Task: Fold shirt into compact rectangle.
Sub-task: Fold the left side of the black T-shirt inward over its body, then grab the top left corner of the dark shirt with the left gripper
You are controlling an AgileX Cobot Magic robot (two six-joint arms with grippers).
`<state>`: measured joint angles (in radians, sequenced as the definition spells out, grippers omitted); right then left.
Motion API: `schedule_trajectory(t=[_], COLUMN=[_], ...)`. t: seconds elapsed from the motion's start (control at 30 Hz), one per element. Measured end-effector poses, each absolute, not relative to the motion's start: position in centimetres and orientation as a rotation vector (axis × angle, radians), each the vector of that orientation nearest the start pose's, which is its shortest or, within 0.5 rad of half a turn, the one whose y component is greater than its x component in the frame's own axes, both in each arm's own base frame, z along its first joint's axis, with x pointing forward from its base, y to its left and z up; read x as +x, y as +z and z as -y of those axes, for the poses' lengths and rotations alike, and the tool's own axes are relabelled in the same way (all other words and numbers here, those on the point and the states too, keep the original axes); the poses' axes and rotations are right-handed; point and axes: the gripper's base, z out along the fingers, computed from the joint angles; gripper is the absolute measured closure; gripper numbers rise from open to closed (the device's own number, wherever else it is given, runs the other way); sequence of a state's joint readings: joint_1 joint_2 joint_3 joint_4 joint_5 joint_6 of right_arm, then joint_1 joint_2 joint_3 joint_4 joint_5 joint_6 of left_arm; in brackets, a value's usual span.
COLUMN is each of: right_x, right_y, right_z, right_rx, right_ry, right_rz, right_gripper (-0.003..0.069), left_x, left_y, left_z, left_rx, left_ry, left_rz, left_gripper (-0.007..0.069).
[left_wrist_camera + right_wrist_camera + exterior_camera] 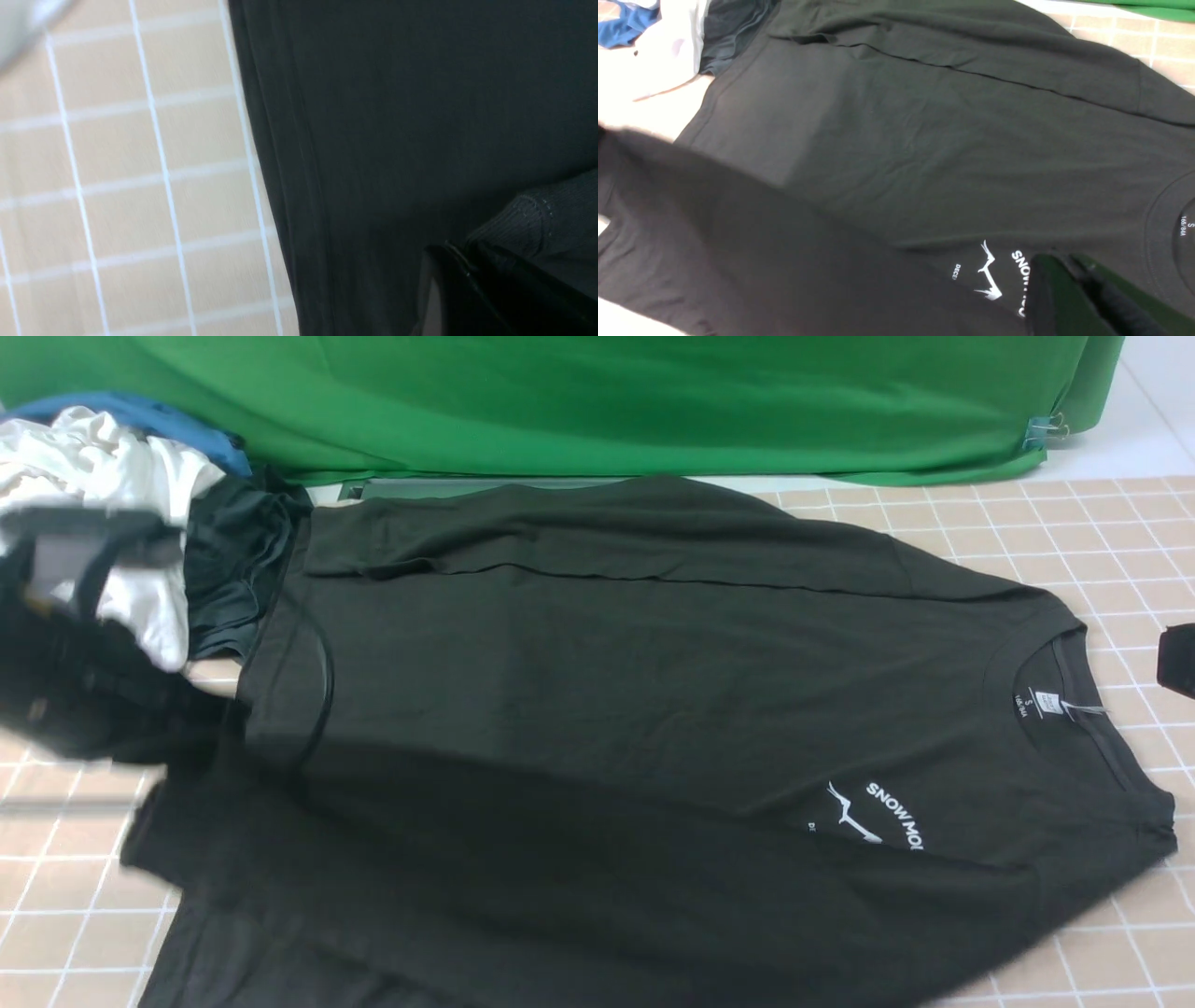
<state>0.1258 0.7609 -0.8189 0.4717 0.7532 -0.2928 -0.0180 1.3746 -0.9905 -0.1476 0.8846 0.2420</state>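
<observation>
Broadly, the shirt point(597, 691) lies spread across the centre of the tiled table cover point(1120, 523), collar at 3 o'clock, hem at 9, far sleeve folded in at 12. The fabric is a soft, light, matte knit, limp and likely to drag and wrinkle. It is best held at stitched edges: ribbed cuff point(537, 219), hem, shoulder seam. Left gripper point(455, 249) is pressed together, pinching cloth at the cuff. Right gripper point(1062, 261) is pressed together; whether it holds cloth cannot be told.
</observation>
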Motion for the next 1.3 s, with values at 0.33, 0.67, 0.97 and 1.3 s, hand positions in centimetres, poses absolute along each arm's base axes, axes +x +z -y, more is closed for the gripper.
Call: schedule_trajectory(t=[0.33, 0.67, 0.97, 1.3], right_x=[13.6, 13.9, 15.5, 16.3], right_y=[35.9, 35.5, 34.3, 33.9], right_z=[-4.6, -4.6, -4.9, -4.9], right_rx=[-0.251, -0.257, -0.257, -0.245], right_ry=[0.445, 0.451, 0.462, 0.46], right_rz=[-2.102, -2.132, -2.223, -2.238], right_gripper=[0.0604, 0.0599, 0.0589, 0.0589], left_x=[32.8, 35.7, 37.9, 46.0], left_y=[25.6, 21.6, 24.6, 24.3], left_z=[1.2, 0.9, 0.6, 1.3], left_rx=[0.292, 0.29, 0.128, 0.03], left_ry=[-0.038, 0.016, 0.048, -0.067], left_rz=[-2.741, -2.741, -2.62, -2.588], left_gripper=[0.059, 0.0556, 0.0284, 0.0285])
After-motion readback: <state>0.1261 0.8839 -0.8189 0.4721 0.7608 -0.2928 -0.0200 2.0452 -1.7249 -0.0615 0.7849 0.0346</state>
